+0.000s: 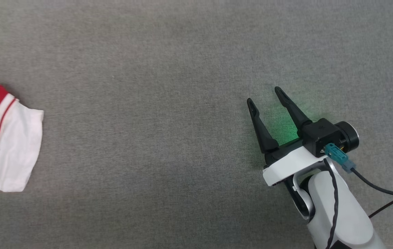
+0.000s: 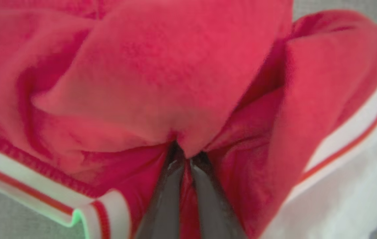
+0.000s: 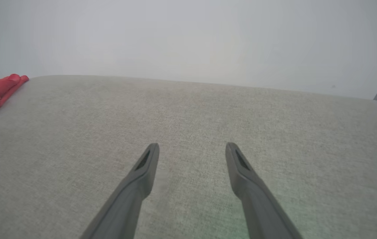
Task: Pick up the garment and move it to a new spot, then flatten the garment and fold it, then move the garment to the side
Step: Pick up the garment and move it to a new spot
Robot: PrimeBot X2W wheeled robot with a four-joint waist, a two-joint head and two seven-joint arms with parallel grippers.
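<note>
Pinching a fold of the garment (image 2: 182, 73), your left gripper (image 2: 188, 154) has its two dark fingers pressed together with a sliver of red knit caught between them. The bite sits in the red body, not in the white sleeve (image 2: 351, 186) off to one side. That looks deliberate: a hold in the bulk should bring most of the shirt up with it, where a hold on the sleeve would let the shirt dangle.

From the head view you see the garment (image 1: 6, 145) bunched at the far left edge of the grey fabric surface (image 1: 168, 103), one white sleeve spilling toward the middle.

Your right gripper (image 1: 265, 96) is spread wide and holds nothing. It sits low over bare surface, well apart from the shirt. I'd judge it is parked there to stay out of the lift and be ready for the flattening.

You are at the first step, with the pick-up gripped but not raised. You cannot tell how many layers are caught, so watch for slipping.
</note>
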